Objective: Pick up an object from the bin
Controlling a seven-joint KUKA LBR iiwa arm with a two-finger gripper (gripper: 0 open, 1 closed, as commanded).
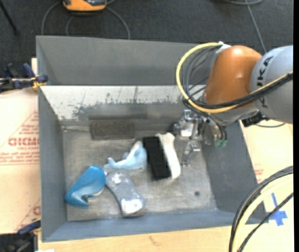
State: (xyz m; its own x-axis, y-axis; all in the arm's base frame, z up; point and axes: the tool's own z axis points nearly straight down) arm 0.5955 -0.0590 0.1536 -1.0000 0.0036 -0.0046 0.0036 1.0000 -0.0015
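Several small things lie in the bin (pixel 50 156), and nearest the gripper (pixel 189 140) — right of the frame's centre — is a black-and-white brush (pixel 156 157), just to its left. It looks light and stiff, best gripped across its narrow width at mid-length; whether the pincer is wide or narrow I cannot tell.
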